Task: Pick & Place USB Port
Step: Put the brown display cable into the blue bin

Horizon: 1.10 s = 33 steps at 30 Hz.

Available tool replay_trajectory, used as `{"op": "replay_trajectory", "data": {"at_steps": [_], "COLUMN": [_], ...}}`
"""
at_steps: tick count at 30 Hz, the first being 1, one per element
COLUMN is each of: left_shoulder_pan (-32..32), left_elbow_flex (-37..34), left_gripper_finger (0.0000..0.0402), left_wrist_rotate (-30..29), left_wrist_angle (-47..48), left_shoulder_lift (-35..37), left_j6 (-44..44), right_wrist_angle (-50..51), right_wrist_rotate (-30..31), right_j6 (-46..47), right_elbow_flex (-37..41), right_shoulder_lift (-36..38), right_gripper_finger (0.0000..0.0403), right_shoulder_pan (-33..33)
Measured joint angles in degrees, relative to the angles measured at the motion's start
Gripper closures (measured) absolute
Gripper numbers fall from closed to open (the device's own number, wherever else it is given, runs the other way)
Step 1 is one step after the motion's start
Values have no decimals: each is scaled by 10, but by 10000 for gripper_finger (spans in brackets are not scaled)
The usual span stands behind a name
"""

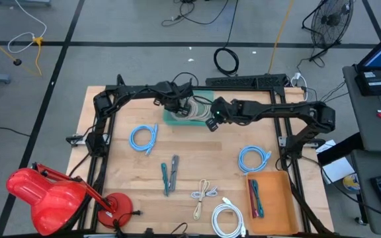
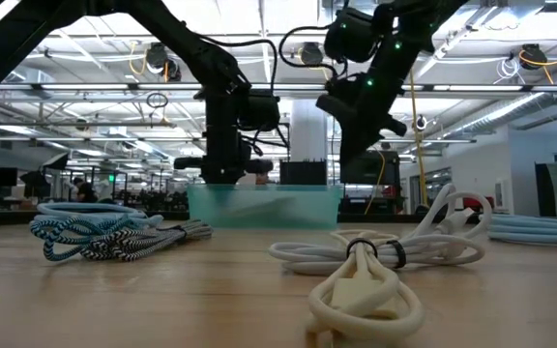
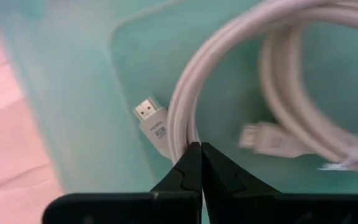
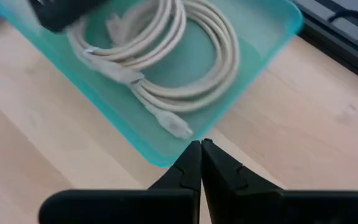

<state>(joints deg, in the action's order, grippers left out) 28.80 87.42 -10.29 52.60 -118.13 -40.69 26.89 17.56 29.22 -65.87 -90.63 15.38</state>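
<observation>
Teal tray (image 4: 272, 37) holds coiled white cable (image 4: 191, 56); orange tray (image 1: 278, 201) holds cables.

We see our two dark six-joint arms reaching inward from either side toward the far middle of the surface. Our left gripper (image 3: 201, 163) points downward with its dark fingers pressed together, empty. Our right gripper (image 4: 200, 160) hangs close beside it, likewise closed on nothing.
</observation>
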Motion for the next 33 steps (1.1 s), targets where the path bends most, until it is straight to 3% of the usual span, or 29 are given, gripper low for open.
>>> {"op": "replay_trajectory", "data": {"at_steps": [7, 15, 25, 33], "left_shoulder_pan": [2, -2, -12, -5], "left_elbow_flex": [0, 0, 0, 0], "left_gripper_finger": [401, 401, 401, 401], "left_wrist_rotate": [-22, -18, -7, -26], "left_wrist_angle": [35, 27, 15, 84], "left_shoulder_lift": [0, 0, 0, 1], "left_j6": [5, 10, 13, 17], "right_wrist_angle": [-69, -92, -61, -37], "right_wrist_rotate": [-37, -74, -72, -70], "right_j6": [-1, 26, 41, 31], "right_elbow_flex": [0, -1, -2, -3], "right_shoulder_lift": [0, -66, -101, -100], "right_gripper_finger": [403, 403, 403, 403], "right_shoulder_pan": [2, 7, 20, 33]}}
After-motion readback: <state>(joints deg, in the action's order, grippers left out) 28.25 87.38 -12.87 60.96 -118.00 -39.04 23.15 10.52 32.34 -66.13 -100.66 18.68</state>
